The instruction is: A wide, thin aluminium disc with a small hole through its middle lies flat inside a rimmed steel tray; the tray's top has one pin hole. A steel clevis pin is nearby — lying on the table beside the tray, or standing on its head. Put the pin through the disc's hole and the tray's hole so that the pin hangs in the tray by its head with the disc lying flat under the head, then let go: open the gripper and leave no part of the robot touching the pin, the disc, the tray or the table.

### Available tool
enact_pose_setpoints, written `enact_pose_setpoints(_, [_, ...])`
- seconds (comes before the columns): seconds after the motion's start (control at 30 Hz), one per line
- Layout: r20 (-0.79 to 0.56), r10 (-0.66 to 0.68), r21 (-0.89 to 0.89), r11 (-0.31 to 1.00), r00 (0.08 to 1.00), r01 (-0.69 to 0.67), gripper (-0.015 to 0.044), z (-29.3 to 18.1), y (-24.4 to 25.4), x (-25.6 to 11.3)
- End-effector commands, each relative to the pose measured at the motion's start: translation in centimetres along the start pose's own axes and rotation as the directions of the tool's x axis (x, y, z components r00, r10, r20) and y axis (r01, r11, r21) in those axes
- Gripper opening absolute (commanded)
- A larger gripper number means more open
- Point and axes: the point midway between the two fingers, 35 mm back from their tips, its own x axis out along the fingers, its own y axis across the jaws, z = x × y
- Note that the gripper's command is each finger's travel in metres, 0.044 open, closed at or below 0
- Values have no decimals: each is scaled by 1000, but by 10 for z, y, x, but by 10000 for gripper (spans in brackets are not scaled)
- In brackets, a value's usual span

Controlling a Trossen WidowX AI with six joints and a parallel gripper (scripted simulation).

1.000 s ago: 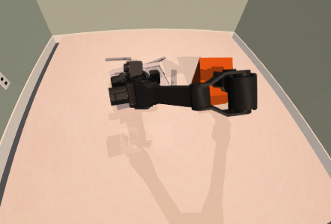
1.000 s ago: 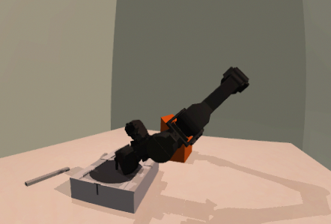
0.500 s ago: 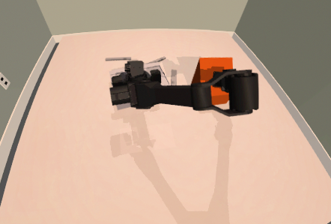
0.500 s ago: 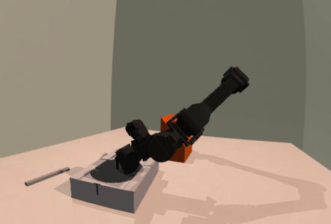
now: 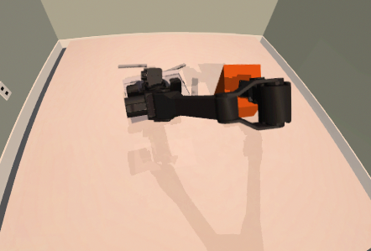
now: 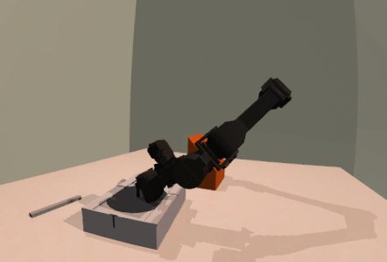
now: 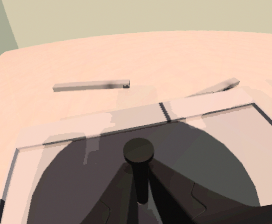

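With pin [image 7: 138, 152] clenched in tool [image 7: 139, 167], disc [image 7: 207, 165] [image 6: 127, 200] w/in tray [image 7: 112, 117] [image 6: 118, 225] rim, bar [image 7: 92, 86] [image 6: 54, 207] [image 5: 133, 66] clear of edge.

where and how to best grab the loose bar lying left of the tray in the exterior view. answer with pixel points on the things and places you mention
Grip the loose bar [image 5: 133, 65] [image 6: 54, 207] [image 7: 91, 86] around its middle, coming from above with the claw [image 7: 139, 167] turned so it closes across the narrow width. It lies flat, long and straight, apart from the tray [image 6: 120, 230], so both long sides look free; the claw would first need to be rid of the pin [image 7: 138, 150].

A bare walled workspace, lab-like, with a robot arm [image 5: 195, 106] [image 6: 228, 139] over a tabletop [image 5: 84, 174] [image 6: 219, 230] [image 7: 27, 65].
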Motion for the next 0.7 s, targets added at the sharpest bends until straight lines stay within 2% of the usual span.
enact_pose_setpoints(0.0, [-2, -3, -4, 1000, 1000, 3, 0, 0, -3, 1])
enact_pose_setpoints(0.67, [-2, -3, -4, 1000, 1000, 3, 0, 0, -8, 1])
